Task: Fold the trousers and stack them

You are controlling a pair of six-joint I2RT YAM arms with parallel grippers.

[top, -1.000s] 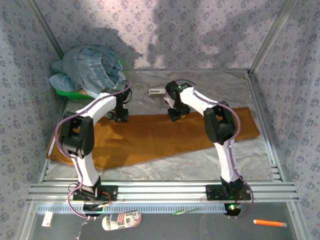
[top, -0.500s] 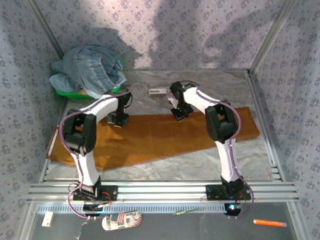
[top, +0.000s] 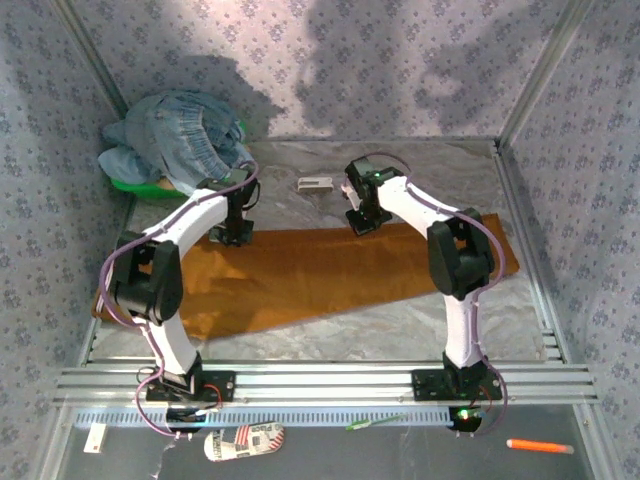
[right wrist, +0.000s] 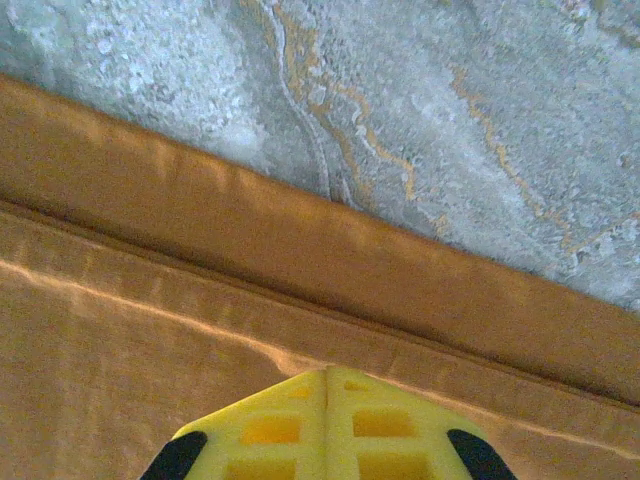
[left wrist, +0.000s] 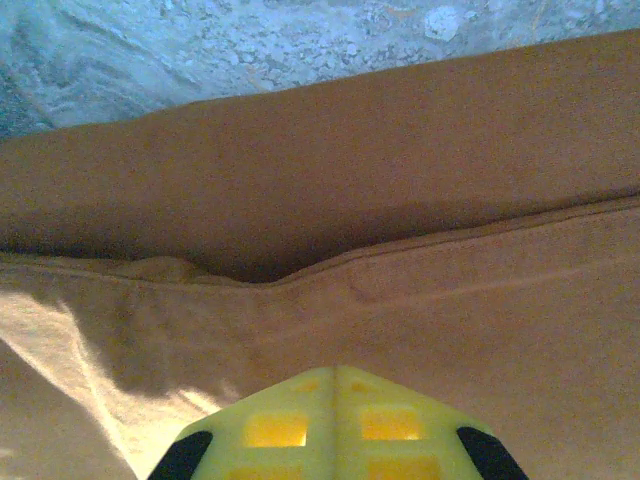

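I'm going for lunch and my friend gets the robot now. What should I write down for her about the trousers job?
Left gripper: shut, empty, above the far edge of the trousers, left of their middle.
Right gripper: shut, empty, above the same far edge, just right of the middle.
Trousers: lying flat as one long strip across the table.
Done: they look folded lengthwise, with layered edges showing in the wrist views. Neither grip is taken.
Left: probably bring the far edge over, fold them shorter, then stack. A pile of jeans sits in the far left corner.
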